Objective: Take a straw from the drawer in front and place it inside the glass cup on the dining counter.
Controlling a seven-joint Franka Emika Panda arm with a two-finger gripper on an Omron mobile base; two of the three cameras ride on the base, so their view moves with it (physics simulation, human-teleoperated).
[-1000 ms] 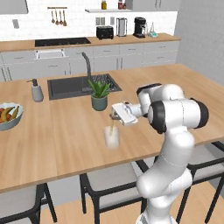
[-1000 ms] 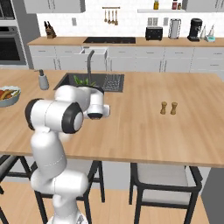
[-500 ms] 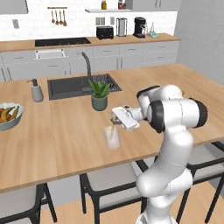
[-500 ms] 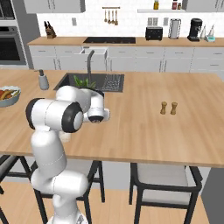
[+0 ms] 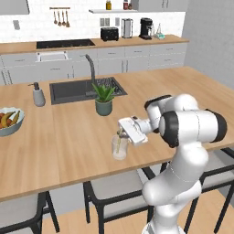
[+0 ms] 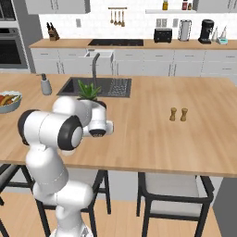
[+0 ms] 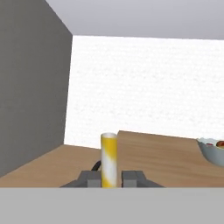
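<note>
The glass cup [image 5: 119, 148] stands near the front edge of the dining counter [image 5: 68, 137]. The pale yellow straw [image 7: 108, 158] is upright between my fingertips, and its lower part shows through the glass [image 5: 118, 145]. My gripper [image 5: 121, 134] hangs right over the cup's rim, shut on the straw; in the hand view the gripper [image 7: 111, 178] clamps the straw from both sides. In the right base view my own arm hides the cup. The open drawer [image 5: 51, 55] with its white interior sits in the back cabinet row.
A potted plant [image 5: 104, 98] stands just behind the cup, beside the dark sink [image 5: 84, 89] and tall faucet [image 5: 91, 66]. A soap dispenser [image 5: 38, 95] and fruit bowl [image 5: 8, 121] are at the left. Two small shakers [image 6: 178, 114] stand to the right. Stools line the front edge.
My hand has come down and slightly forward toward the cup, lowering the straw into it. The cup has shifted slightly toward the front edge and to the right; the rest of the counter has not moved.
</note>
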